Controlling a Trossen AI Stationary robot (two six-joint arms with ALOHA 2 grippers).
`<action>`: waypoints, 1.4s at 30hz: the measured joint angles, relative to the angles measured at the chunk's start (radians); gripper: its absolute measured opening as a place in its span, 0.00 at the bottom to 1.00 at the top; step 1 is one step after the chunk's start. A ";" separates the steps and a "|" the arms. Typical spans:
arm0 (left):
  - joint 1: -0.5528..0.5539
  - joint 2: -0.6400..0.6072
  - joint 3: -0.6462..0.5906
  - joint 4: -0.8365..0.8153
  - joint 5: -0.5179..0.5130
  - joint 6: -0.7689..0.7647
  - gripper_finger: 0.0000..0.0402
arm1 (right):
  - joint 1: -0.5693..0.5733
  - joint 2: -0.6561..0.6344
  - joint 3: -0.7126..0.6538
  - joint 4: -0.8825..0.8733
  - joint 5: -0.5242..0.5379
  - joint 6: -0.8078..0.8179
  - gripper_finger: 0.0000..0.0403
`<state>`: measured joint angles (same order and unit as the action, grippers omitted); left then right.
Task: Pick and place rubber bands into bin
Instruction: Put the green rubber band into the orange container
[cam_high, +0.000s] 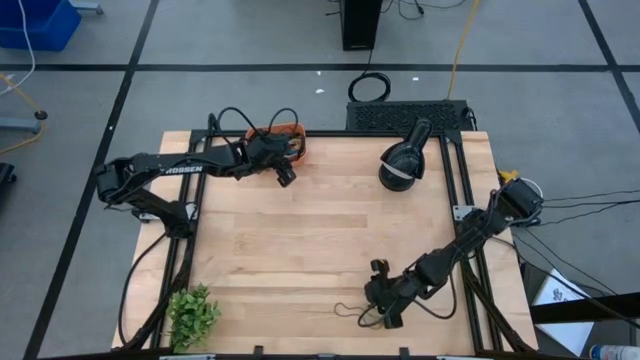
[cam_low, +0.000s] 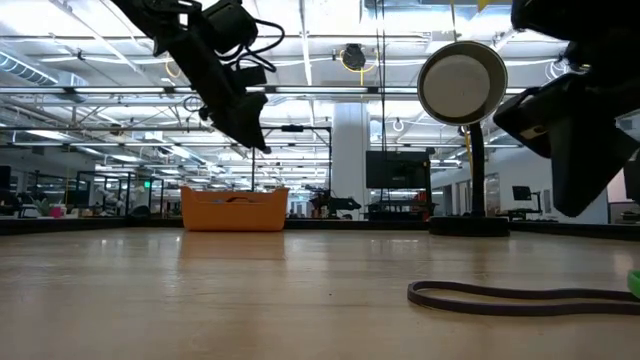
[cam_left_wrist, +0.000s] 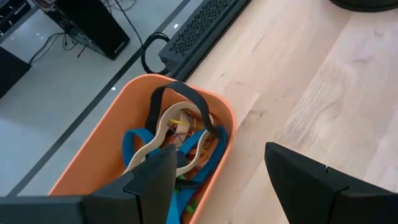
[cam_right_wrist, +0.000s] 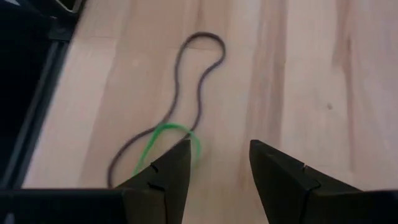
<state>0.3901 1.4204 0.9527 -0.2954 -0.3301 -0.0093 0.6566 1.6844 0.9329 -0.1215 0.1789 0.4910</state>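
The orange bin (cam_high: 290, 131) stands at the table's far edge and holds several rubber bands (cam_left_wrist: 177, 146), black, tan and blue. My left gripper (cam_high: 285, 175) hovers open just in front of the bin and above it; it also shows in the low view (cam_low: 245, 125) and in its wrist view (cam_left_wrist: 221, 180). A black rubber band (cam_right_wrist: 196, 81) and a green one (cam_right_wrist: 171, 138) lie flat on the table near its near edge. My right gripper (cam_high: 388, 312) is open just above the table (cam_right_wrist: 221, 168), close beside the green band. The black band also shows in the low view (cam_low: 520, 297).
A black desk lamp (cam_high: 405, 160) stands at the table's far right; it also shows in the low view (cam_low: 462, 85). A small green plant (cam_high: 192, 315) sits at the near left corner. The wooden tabletop (cam_high: 320, 230) is bare between the two arms.
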 joint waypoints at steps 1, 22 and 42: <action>0.000 0.000 0.000 0.000 0.000 0.000 0.62 | 0.003 0.000 0.000 0.006 0.000 0.003 0.39; 0.000 0.000 0.000 0.000 0.000 -0.014 0.62 | 0.013 0.076 -0.018 0.098 -0.028 0.023 0.23; 0.000 0.000 0.000 -0.001 0.000 -0.023 0.62 | 0.013 0.076 -0.086 0.221 -0.077 0.017 0.01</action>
<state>0.3901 1.4204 0.9527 -0.2960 -0.3302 -0.0319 0.6697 1.7607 0.8467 0.0999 0.1019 0.5082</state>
